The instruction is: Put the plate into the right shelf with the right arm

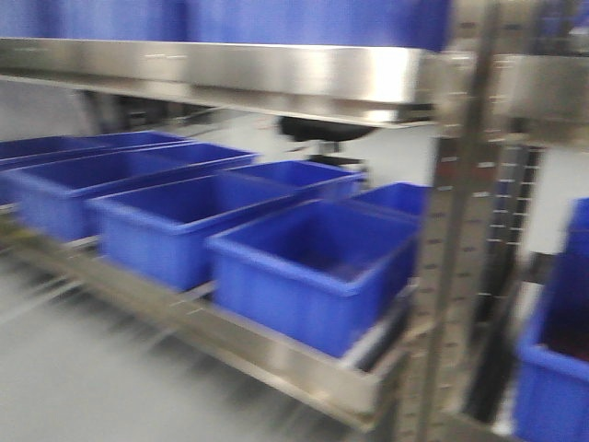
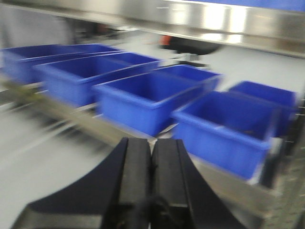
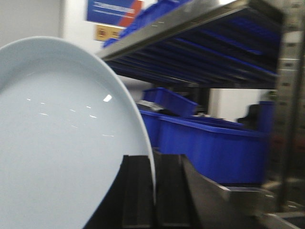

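The right pincer (image 3: 153,164) is clamped on the plate (image 3: 62,143): in the right wrist view the white rim runs down into the narrow slot between the 2 black fingers (image 3: 137,191), which press on it from both sides. The plate stands on edge, its shallow face towards the camera, and fills the left half of that view. It is held just beside the right shelf (image 3: 190,19), outside it. The shelf's steel top rail slants overhead to the right, and the blue bins (image 3: 209,148) sit on the level below, behind the plate's right edge. A perforated upright (image 3: 290,95) rises at the far right. A blue and red sign (image 3: 114,10) hangs on the wall above the plate.

The left pincer (image 2: 151,148) has its 2 fingers pressed together with nothing between them. It hangs over grey floor in front of the shelf's lower rail (image 2: 95,126), facing a row of bins.

The front view is blurred. It shows the broad shiny rail across the top, the bins in a slanting row below, and an upright on the right. A dark rounded shape (image 1: 327,129) lies behind the bins, too blurred to name.
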Controlling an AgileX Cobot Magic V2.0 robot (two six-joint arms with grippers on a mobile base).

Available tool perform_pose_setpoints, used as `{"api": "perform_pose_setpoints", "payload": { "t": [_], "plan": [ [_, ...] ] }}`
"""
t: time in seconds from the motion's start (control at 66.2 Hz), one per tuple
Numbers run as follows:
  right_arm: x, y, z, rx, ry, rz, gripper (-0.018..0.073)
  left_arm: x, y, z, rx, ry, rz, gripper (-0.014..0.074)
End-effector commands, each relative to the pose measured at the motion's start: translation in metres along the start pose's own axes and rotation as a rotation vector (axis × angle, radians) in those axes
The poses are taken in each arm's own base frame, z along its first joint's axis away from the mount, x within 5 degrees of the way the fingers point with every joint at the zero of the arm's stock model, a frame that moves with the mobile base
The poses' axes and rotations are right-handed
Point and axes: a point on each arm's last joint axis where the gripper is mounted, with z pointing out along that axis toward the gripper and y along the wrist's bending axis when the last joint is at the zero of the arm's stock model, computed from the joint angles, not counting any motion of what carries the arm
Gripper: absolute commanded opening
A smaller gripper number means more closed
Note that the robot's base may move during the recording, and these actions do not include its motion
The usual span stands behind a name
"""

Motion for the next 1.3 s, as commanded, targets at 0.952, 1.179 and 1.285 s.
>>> {"api": "perform_pose_setpoints", "payload": {
  "t": [0.952,1.179,1.285],
  "plan": [
    [-0.0164,-0.0029,0.0004,0.035,-0.103,0.011,0.0069,-0.0053,0.0,-0.0003,0.003,-0.083,-0.007,-0.0047],
    [-0.0164,-0.0029,0.0004,0.035,-0.103,0.011,0.0069,-0.0053,0.0,-0.0003,0.003,-0.083,-0.007,-0.0047],
    [-0.0164,-0.0029,0.0004,0.035,-0.103,0.011,0.0069,-0.0053,0.0,-0.0003,0.003,-0.083,-0.007,-0.0047]
  ]
}}
